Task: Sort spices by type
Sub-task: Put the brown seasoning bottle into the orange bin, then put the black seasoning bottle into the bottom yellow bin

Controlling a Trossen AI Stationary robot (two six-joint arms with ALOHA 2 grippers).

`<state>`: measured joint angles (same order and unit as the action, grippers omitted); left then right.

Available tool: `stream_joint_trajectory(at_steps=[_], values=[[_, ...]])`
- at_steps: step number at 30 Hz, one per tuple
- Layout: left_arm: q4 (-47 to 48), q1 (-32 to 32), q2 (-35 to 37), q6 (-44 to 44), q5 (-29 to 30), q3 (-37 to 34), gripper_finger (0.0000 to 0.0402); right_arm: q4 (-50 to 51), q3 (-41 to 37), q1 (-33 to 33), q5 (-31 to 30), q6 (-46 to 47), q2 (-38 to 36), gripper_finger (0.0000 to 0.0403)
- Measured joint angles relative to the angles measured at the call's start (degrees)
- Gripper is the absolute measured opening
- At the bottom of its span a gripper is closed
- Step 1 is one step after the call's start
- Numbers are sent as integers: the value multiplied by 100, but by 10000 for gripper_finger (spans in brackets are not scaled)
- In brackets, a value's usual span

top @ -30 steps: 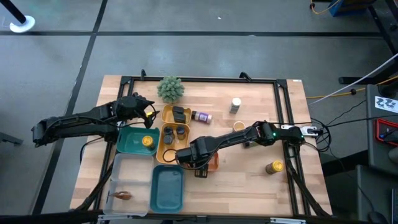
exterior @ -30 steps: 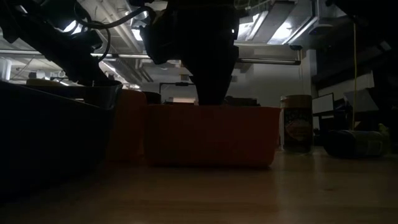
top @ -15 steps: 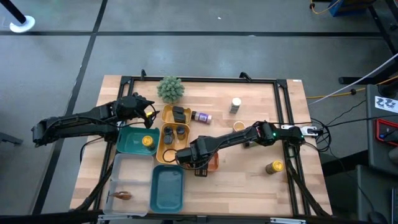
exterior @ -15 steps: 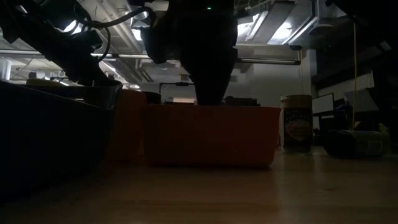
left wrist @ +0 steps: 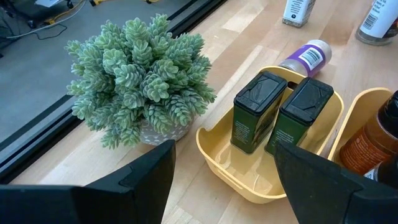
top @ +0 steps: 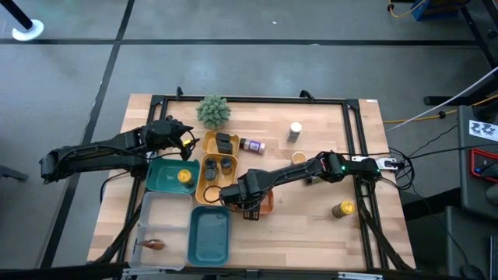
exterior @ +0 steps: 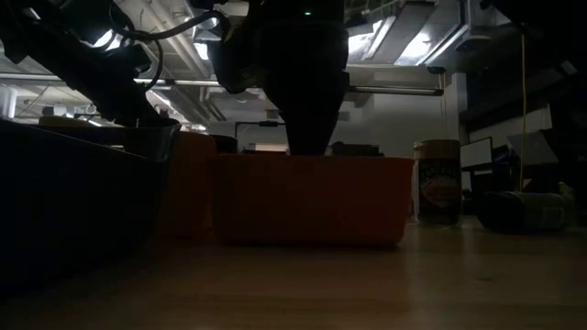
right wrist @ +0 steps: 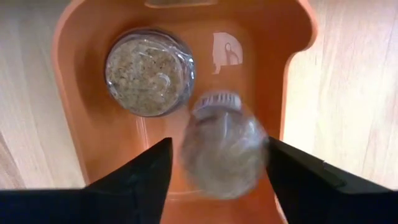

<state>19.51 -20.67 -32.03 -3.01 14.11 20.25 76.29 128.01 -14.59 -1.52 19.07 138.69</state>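
Observation:
My right gripper (right wrist: 221, 180) points down over the orange tray (right wrist: 292, 74) near the table's middle, also seen as the orange tray (top: 267, 204) from above. Its fingers stand open on either side of a blurred clear-topped jar (right wrist: 224, 149) tilted inside the tray. A second jar (right wrist: 149, 73) of grainy spice stands on the tray's floor beside it. My left gripper (left wrist: 224, 186) waits open at the far left, near the plant (left wrist: 143, 81) and two black tins (left wrist: 258, 112) in a yellow tray (left wrist: 211, 149).
A purple-labelled bottle (top: 252, 145) lies by the yellow tray. Loose jars stand at the far right (top: 294, 131), at mid right (top: 299, 158) and at the near right (top: 344, 208). Two teal trays (top: 210, 236) and a clear tray (top: 163, 225) with a brown packet (top: 152, 244) fill the near left.

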Motion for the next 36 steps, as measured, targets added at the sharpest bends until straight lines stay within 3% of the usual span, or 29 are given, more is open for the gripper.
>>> stream_joint_trajectory(at_steps=[7,18,23,36], values=[[0,0,0,0,-2,0,263,4,0,-1,0,-3,0,302],[-2,-2,0,0,-2,0,263,781,233,251,714,-122,-4,307],[-2,0,1,1,-1,0,263,1399,626,432,442,-154,-7,308],[-59,-1,7,9,0,0,263,1370,691,1290,-200,-1173,-529,308]])
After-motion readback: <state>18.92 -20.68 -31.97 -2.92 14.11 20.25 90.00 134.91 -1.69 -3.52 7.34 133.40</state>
